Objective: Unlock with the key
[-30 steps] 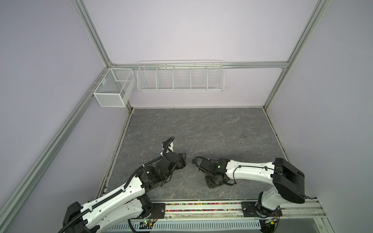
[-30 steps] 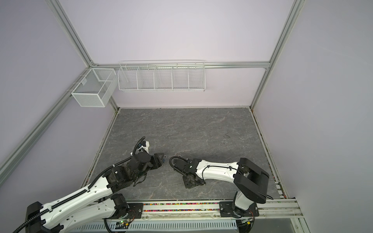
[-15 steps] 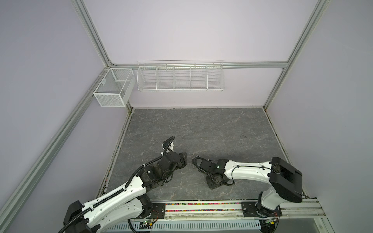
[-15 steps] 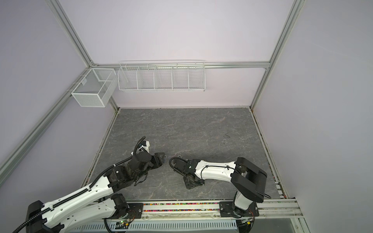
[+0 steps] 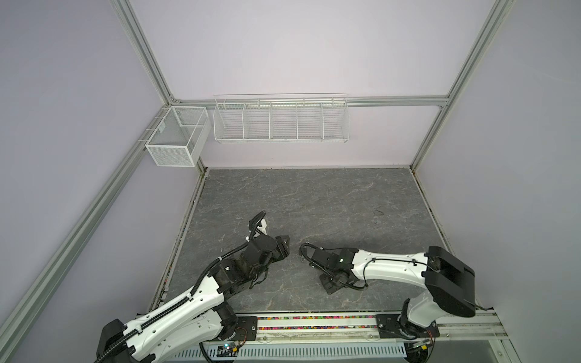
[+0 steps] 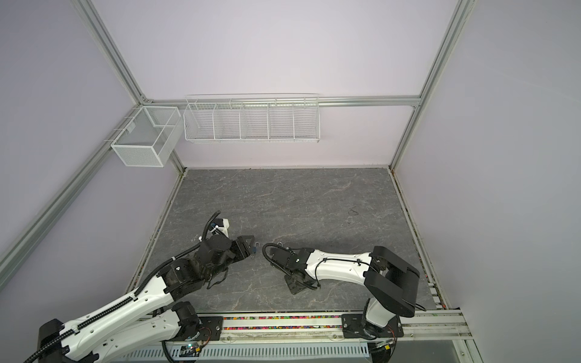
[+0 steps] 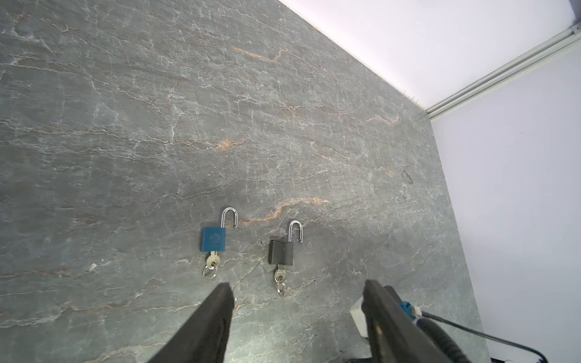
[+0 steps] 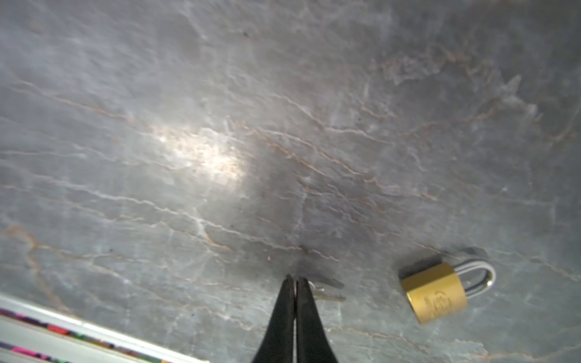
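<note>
Right wrist view: the right gripper [image 8: 295, 279] pinches the key [image 8: 330, 297] by its head, low over the table [image 8: 220, 94]. The shut brass lock [image 8: 434, 292] lies just beside it, near the middle. Lift, keep the blade level, aim for the keyway. The left gripper [image 7: 298, 284] hangs with jaws spread.

Blue padlock [image 7: 213, 239]: lay flat on the near middle of the floor, shackle sprung open, blue-lock key [image 7: 213, 261] seated in its keyhole.
Black padlock [image 7: 281, 252]: lay flat beside the blue one, parallel and apart from it, shackle open, black-lock key [image 7: 279, 275] inserted.
Brass padlock [image 8: 435, 293]: lay flat, shackle shut.
Loose key [image 8: 330, 296]: silver, just above the floor near the brass padlock but apart from it, ring end pinched at the closed tips of the right gripper [image 8: 295, 281].
</note>
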{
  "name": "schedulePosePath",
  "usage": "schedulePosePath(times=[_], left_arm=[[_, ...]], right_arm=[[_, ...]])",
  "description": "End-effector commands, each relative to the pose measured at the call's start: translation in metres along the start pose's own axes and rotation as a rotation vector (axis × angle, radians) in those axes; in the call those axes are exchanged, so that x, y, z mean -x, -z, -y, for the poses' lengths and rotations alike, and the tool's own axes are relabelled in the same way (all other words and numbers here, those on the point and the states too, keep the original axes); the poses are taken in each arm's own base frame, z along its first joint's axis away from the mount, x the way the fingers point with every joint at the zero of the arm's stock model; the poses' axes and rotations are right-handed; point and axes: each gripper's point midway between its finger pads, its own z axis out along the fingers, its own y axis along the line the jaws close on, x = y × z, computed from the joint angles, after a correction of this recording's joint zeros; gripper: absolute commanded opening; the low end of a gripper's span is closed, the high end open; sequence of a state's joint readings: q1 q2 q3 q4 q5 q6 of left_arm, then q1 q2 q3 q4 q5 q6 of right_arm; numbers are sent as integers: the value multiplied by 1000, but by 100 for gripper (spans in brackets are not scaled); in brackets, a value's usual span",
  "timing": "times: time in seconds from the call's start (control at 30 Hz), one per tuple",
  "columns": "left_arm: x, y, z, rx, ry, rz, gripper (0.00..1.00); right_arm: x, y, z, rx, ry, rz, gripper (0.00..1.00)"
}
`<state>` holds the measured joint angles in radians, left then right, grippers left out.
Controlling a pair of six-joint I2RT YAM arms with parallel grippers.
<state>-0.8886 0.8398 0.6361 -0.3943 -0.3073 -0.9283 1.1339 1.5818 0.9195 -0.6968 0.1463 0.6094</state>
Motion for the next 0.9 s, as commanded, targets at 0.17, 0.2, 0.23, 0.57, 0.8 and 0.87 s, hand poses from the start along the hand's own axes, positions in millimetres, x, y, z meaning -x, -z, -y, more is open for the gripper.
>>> schedulePosePath(times=[0.17,0.2,0.23,0.57,0.8,0.87], left_arm=[[5,14,4,-90,87,-77,66],[6,15,5,-107,93,-91,66],[6,16,6,-119,98,-106,66],[27,26,35,-264,107,-208,66],[28,27,75,-402,58,-315,63],[26,26,81,-430,54,-338,62]], right_arm=[[27,37,-9,55,210,170,6],[31,44,-13,74,245,191,6],[35,50,-17,89,274,211,6],[74,133,-52,195,681,512,6],[83,171,-74,225,952,661,6],[85,175,-74,211,993,674,6]])
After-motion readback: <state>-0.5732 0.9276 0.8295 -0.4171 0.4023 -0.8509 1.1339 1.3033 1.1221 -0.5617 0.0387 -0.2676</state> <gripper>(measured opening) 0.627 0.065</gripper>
